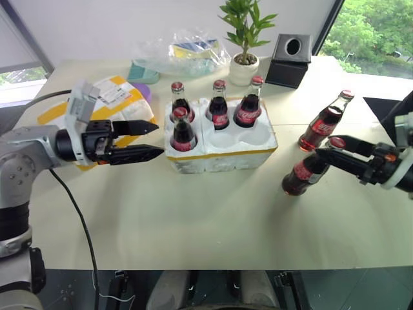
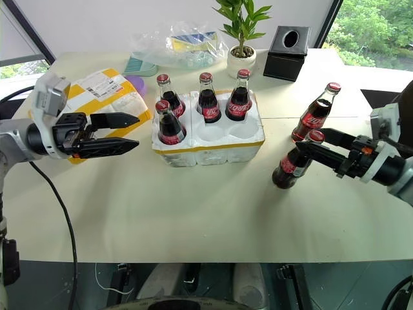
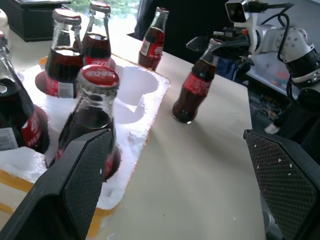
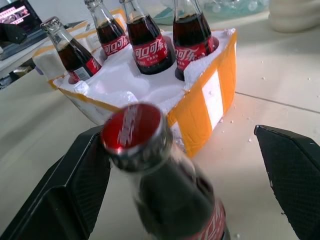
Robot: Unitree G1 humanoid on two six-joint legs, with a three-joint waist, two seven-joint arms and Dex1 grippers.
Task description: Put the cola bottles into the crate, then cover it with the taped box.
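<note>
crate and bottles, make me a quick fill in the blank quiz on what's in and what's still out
1. The crate holds ____ cola bottles, such as the one at its front left.
2. ____ bottles stand on the table outside the crate.
3. The open right gripper has its fingers either side of the ____ of the nearer loose bottle.
4. The taped box lies on the crate's ____ side, behind the open left gripper.

Missing words: four; two; neck; left
</note>
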